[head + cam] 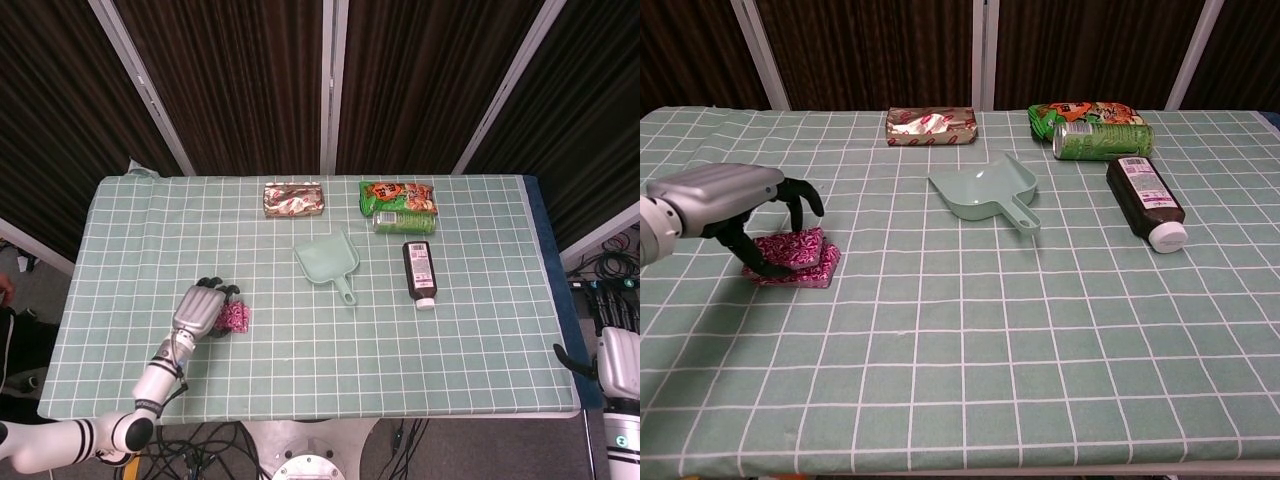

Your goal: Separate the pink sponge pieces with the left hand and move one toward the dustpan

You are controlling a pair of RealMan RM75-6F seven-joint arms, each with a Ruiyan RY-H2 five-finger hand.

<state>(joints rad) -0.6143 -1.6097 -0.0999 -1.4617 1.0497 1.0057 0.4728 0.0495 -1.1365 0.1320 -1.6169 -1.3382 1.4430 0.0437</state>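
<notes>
The pink sponge pieces (803, 262) lie on the green checked cloth at the near left, seen in the head view as a small pink patch (238, 318). The upper piece (788, 246) is tilted up off the lower one. My left hand (728, 200) (201, 309) curls over it from the left and grips this upper piece with its dark fingers. The mint dustpan (983, 188) (329, 261) sits mid-table, far to the right of the sponges, handle toward the front right. A small part of my right hand (618, 362) shows off the table's right edge.
A foil-wrapped packet (931, 126) lies at the back centre. A green snack bag (1085, 113), a green can (1103, 139) and a dark bottle (1148, 200) on its side lie right of the dustpan. Bare cloth (900, 235) stretches between sponges and dustpan.
</notes>
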